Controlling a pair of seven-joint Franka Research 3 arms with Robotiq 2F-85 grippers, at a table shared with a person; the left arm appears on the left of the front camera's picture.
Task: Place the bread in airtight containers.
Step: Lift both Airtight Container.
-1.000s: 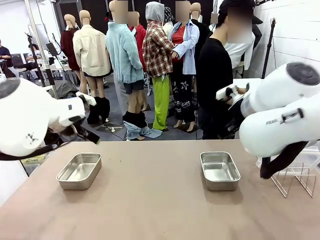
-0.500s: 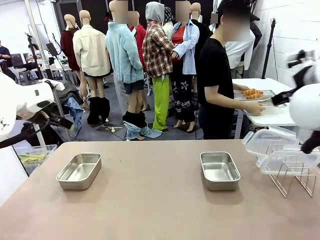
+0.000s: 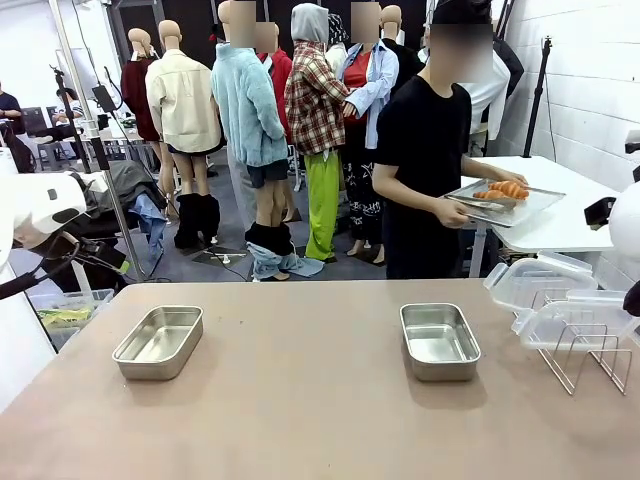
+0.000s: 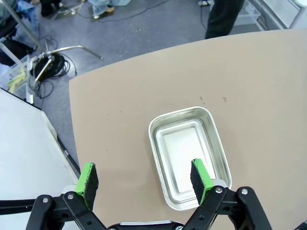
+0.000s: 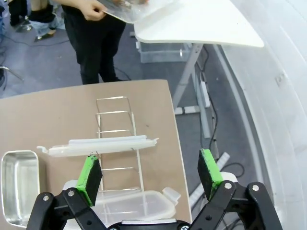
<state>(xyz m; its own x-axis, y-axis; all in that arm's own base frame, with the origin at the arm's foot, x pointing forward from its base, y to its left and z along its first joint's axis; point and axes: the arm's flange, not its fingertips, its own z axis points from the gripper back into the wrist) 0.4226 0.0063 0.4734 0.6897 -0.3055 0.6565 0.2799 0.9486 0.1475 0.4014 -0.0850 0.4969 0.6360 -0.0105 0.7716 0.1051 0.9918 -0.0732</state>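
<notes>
Fingers wide apart on the left hand (image 4: 144,178), tin (image 4: 177,143) just below; right hand (image 5: 149,175) spread too. Far beyond, the croissants (image 3: 503,188) look light and flaky, best pinched gently mid-body.

Left arm (image 3: 35,208): white, a rounded link showing at the far left edge of the front view. Left gripper (image 4: 144,178): pointing downward, jaws spread wide, its green pads (image 4: 88,179) facing each other with nothing between them. Right arm (image 3: 628,220): white, a rounded link at the far right edge. Right gripper (image 5: 149,173): pointing downward, jaws spread wide, its black fingers (image 5: 72,203) splayed, holding nothing.
</notes>
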